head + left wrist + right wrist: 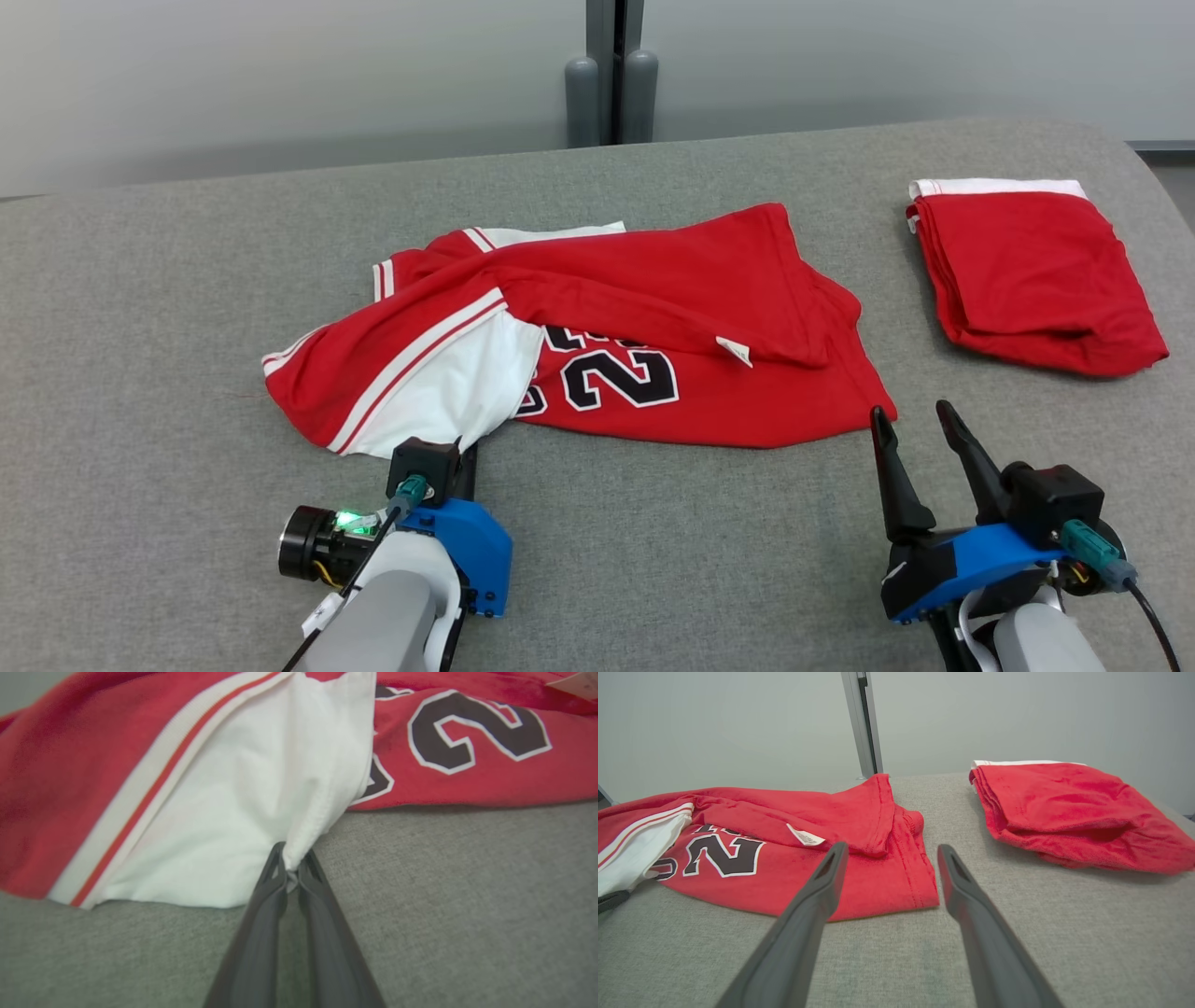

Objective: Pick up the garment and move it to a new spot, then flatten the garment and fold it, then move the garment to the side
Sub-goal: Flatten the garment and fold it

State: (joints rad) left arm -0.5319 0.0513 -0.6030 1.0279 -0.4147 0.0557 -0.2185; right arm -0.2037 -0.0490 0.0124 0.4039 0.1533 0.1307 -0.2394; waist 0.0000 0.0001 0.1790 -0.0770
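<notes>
The garment (653, 308) is a red jersey with black numbers and a white side panel, lying rumpled across the middle of the grey surface. My left gripper (464, 446) sits at its near left edge. In the left wrist view this gripper (292, 858) is shut on a pinch of the white panel (233, 788). My right gripper (912, 411) stands open just off the jersey's near right corner, touching nothing. In the right wrist view the right gripper (892, 849) points at that red corner (887, 882).
A second red garment (1027, 271), folded, lies at the far right near the surface's edge, also seen as a folded pile (1064, 807). The grey padded surface (653, 560) has bare room in front and at the left. A grey post (611, 75) stands behind.
</notes>
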